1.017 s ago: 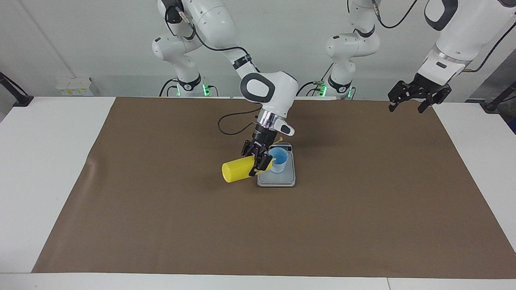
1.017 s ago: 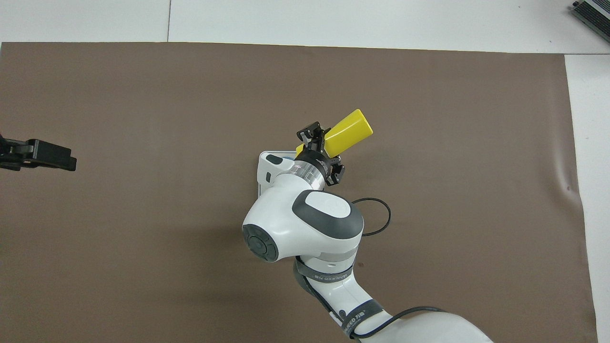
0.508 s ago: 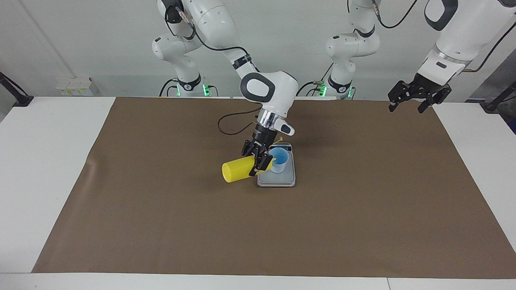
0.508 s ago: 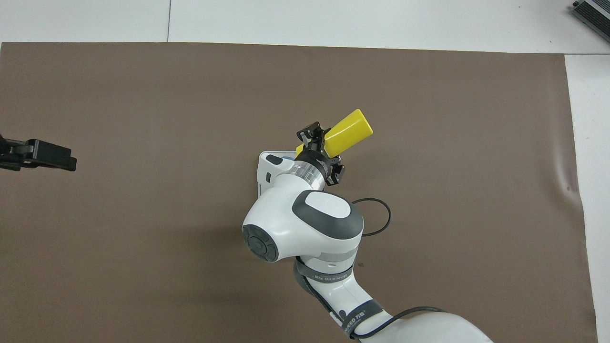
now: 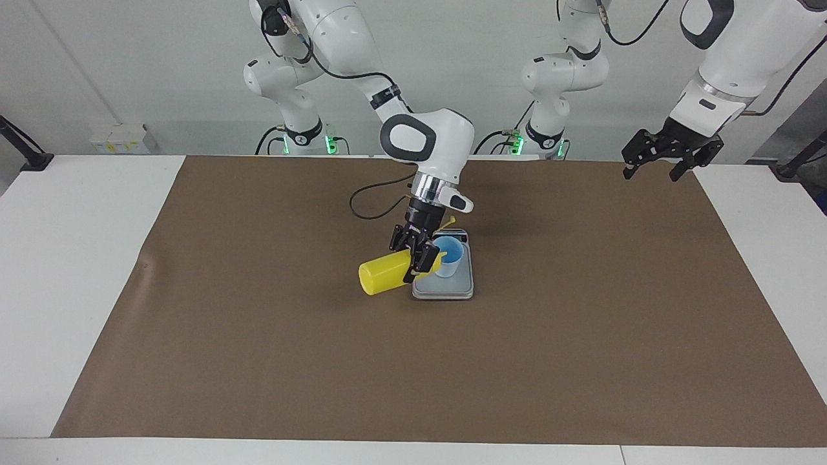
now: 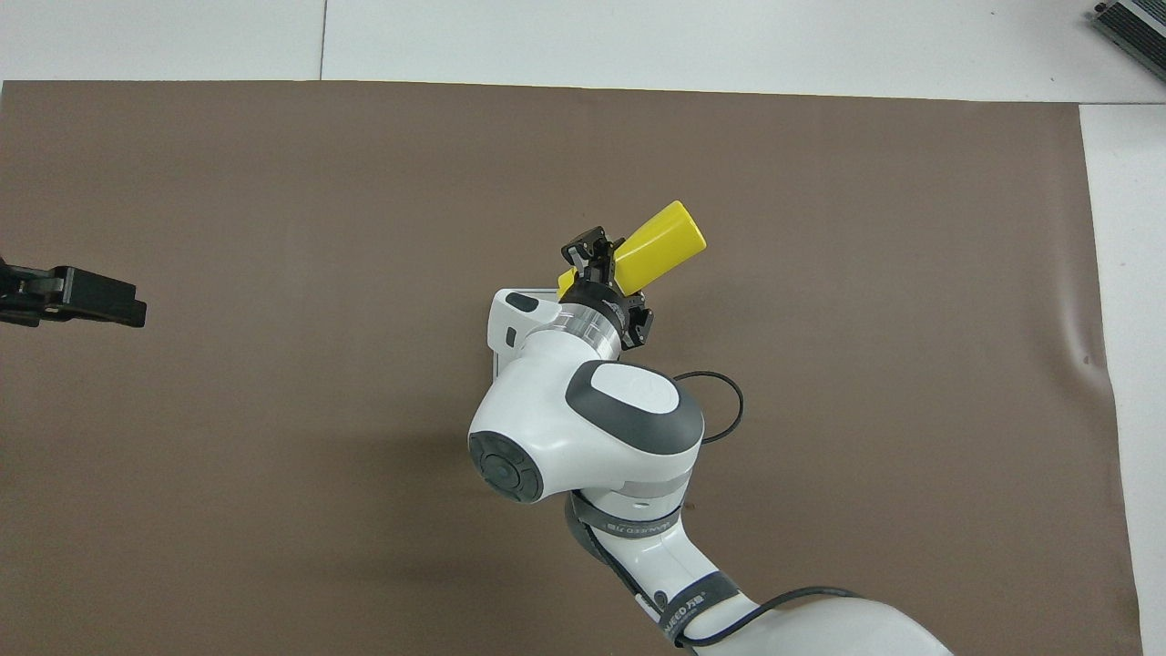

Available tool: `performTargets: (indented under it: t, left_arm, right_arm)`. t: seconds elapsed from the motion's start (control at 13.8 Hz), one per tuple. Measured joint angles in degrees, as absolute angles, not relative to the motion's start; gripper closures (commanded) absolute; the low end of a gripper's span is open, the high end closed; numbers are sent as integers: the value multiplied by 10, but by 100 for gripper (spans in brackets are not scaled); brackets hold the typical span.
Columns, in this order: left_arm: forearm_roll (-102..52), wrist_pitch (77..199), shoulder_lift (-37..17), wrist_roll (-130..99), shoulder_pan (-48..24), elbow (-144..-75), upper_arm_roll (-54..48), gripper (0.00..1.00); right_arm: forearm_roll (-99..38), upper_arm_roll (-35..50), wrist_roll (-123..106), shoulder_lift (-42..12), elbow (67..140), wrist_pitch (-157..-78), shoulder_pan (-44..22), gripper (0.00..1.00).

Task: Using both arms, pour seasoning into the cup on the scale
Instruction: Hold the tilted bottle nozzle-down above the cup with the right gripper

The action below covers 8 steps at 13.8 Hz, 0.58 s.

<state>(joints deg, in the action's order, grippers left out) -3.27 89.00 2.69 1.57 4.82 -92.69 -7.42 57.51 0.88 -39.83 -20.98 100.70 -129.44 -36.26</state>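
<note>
One high camera faces the robots, another looks steeply down; both share, seemingly, most of the brown mat.

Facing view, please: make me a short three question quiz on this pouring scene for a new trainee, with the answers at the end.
1. True or false: the right gripper is shut on the yellow bottle, which is tipped on its side with its top toward the blue cup.
2. What does the cup stand on: A the brown mat, B the scale, C the white table?
3. Fill in: the left gripper waits, open, over the mat's edge at the ___ arm's end of the table.

Key: 1 true. 2 B. 3 left.
</note>
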Motion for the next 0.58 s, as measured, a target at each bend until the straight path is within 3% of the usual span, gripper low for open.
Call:
performTargets:
  t: [0.58]
  left_arm:
    - [-33,890,27,16,48,-927,-74,0]
  right_arm:
    - [422,8,-398,-165,1006,-1322,-325,100]
